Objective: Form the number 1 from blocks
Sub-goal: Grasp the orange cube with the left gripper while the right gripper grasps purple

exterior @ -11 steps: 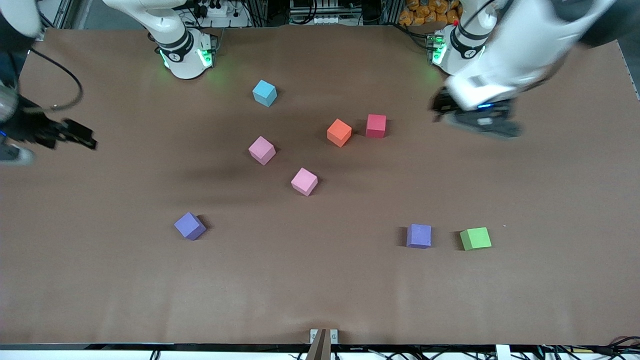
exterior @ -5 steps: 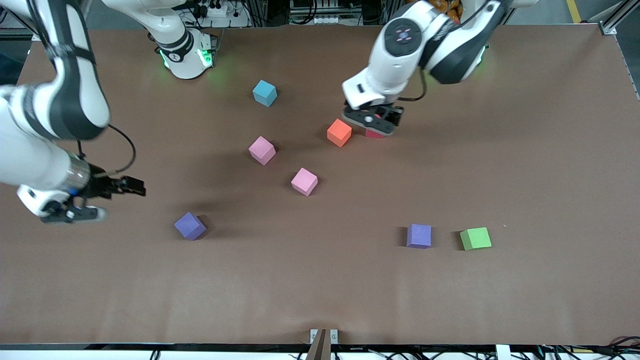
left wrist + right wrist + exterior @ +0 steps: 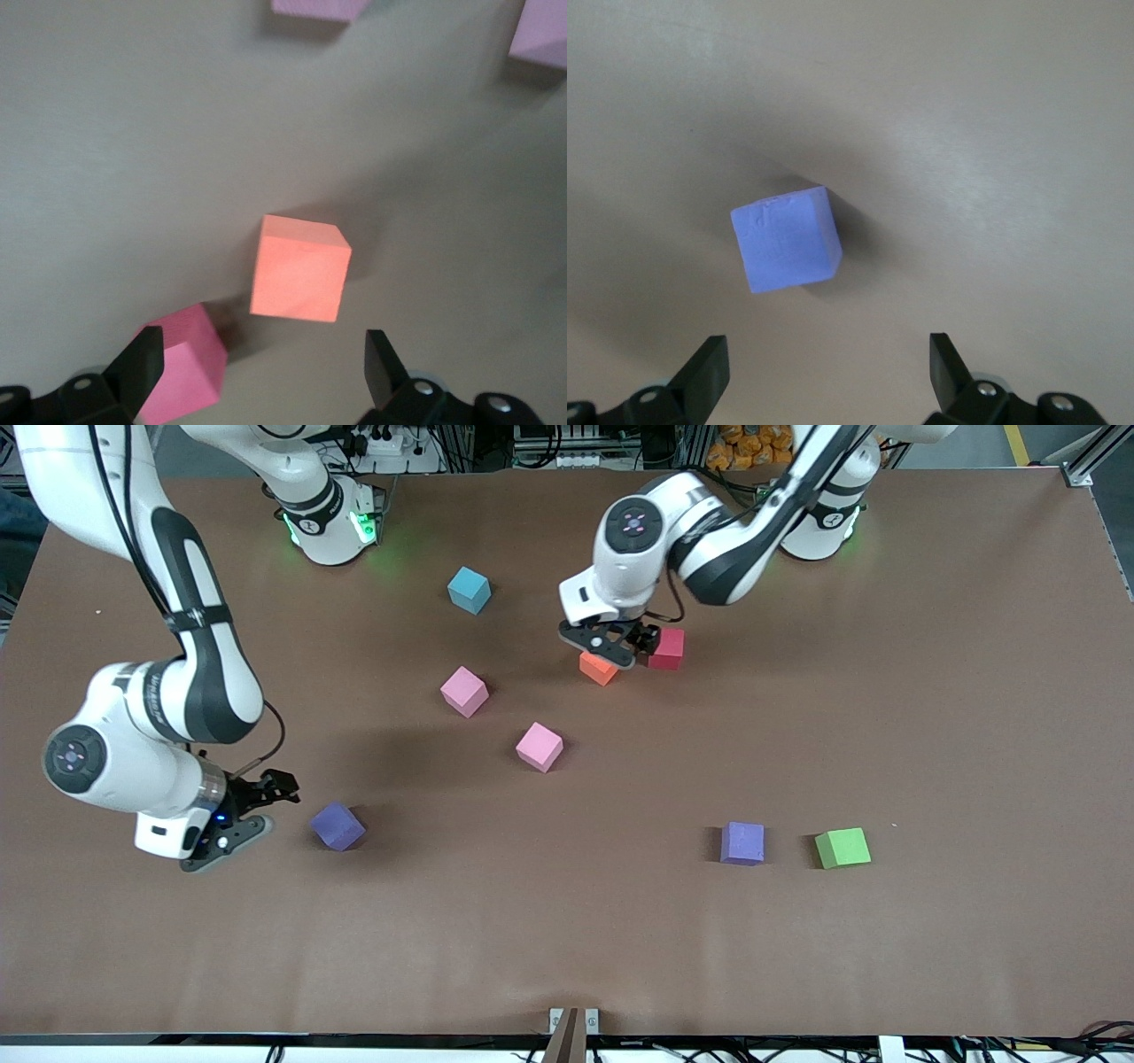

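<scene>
Both arms had swung in over the tabletop [image 3: 930,717]. Right gripper [image 3: 257,810], spread, hung at nine o'clock of a purple block [image 3: 337,826]; left gripper [image 3: 620,645], spread, hovered over the orange block [image 3: 599,668] beside the red block [image 3: 667,648]. Picking was beginning; each needed lowering, then closing.
</scene>
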